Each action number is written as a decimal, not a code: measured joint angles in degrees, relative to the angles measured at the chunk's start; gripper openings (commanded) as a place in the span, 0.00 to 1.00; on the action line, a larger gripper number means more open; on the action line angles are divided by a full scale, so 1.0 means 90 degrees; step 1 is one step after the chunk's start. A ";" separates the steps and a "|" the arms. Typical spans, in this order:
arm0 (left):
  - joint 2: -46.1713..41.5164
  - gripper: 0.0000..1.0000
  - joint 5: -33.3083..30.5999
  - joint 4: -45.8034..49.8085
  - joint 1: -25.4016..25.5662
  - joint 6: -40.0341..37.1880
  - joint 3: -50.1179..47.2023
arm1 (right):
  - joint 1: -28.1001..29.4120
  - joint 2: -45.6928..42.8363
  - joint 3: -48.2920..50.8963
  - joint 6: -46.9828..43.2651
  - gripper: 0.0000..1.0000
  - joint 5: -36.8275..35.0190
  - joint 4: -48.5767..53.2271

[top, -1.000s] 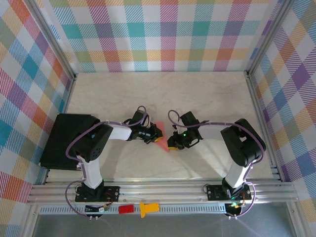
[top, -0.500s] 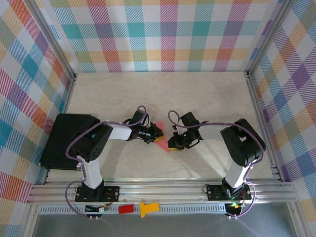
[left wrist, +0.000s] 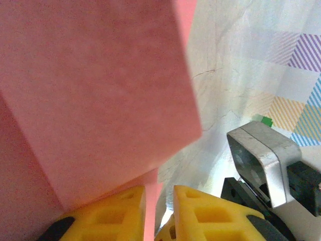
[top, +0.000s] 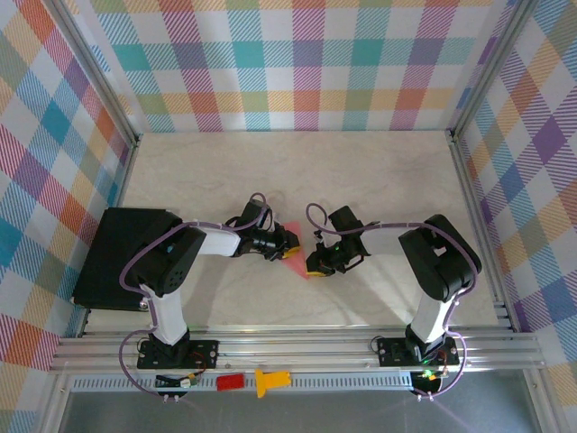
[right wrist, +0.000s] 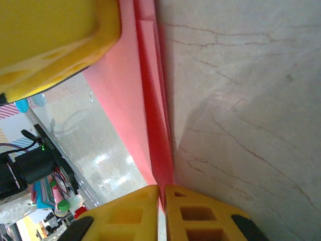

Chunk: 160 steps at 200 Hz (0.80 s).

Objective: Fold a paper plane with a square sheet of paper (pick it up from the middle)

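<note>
Near the middle of the desk [top: 270, 171], the right hand [right wrist: 161, 190] had its two yellow fingers pressed together on the salmon-pink paper [right wrist: 131, 100]. In the right wrist view, the sheet's folded, layered edge ran straight into the seam between them. Just beside it, the left hand [left wrist: 159, 190] held its yellow fingers slightly apart. A strip of the pink sheet sat in the narrow gap against one finger, and a sliver of pale desk showed between that strip and the other finger. Close over the left wrist camera, a broad flap of the paper stood tilted up off the desk, with a second layer beneath it. From above, the two hands faced each other almost tip to tip with the paper between and under them. One pink corner showed beyond the left hand toward the back, and a pink point showed toward the near side. Light, veined marble-patterned surface lay around them. Well apart to the left, a black box [top: 122, 257] sat at the desk's left edge. On the metal rail [top: 361, 382] along the front, a small red block [top: 230, 382] and a yellow plastic piece [top: 269, 382] lay just beside each other. Checked panels [top: 297, 63] in many colours walled the desk on three sides.
</note>
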<state>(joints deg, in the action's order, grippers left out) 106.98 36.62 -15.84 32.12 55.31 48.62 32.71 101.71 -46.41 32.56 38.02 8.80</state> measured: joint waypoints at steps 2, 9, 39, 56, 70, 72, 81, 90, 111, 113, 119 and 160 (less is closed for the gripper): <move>0.0000 0.23 0.0000 0.0000 0.0000 0.0015 0.0000 | 0.0000 0.0000 0.0000 0.0000 0.11 0.0000 -0.0002; -0.0012 0.23 0.0002 -0.0019 0.0000 0.0049 0.0000 | 0.0000 0.0015 0.0000 -0.0002 0.11 0.0000 -0.0010; -0.0024 0.23 0.0034 -0.0090 0.0002 0.0075 0.0000 | 0.0000 0.0066 0.0000 -0.0005 0.11 0.0024 -0.0022; -0.0024 0.23 0.0049 -0.0097 0.0000 0.0095 0.0000 | 0.0000 0.0068 0.0000 -0.0007 0.11 0.0022 -0.0022; -0.0024 0.23 0.0049 -0.0097 0.0000 0.0095 -0.0002 | 0.0000 0.0070 0.0000 -0.0027 0.11 0.0019 -0.0019; -0.0024 0.23 0.0049 -0.0097 0.0002 0.0095 -0.0002 | 0.0000 0.0070 -0.0002 -0.0029 0.11 0.0019 -0.0017; -0.0022 0.23 0.0049 -0.0097 0.0002 0.0095 -0.0002 | 0.0000 0.0073 -0.0002 -0.0046 0.11 0.0017 -0.0015; -0.0019 0.23 0.0049 -0.0097 0.0002 0.0095 -0.0002 | 0.0002 0.0075 -0.0005 -0.0049 0.12 0.0017 -0.0012; 0.0032 0.23 0.0049 -0.0119 0.0002 0.0097 -0.0002 | 0.0007 0.0075 -0.0015 -0.0061 0.17 0.0017 -0.0005; 0.0039 0.23 0.0049 -0.0121 0.0000 0.0097 -0.0002 | 0.0007 0.0068 -0.0019 -0.0058 0.17 0.0010 0.0002; 0.0051 0.23 0.0049 -0.0131 0.0002 0.0100 -0.0005 | 0.0017 0.0049 -0.0024 -0.0070 0.19 0.0000 0.0015; 0.0061 0.23 0.0049 -0.0170 0.0002 0.0119 -0.0005 | 0.0117 -0.0454 -0.0007 -0.0056 0.29 -0.0571 0.0155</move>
<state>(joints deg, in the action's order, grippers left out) 107.53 37.06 -17.37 32.14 56.38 48.58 33.76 97.62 -46.48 32.05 32.88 10.20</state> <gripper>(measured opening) 0.230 0.278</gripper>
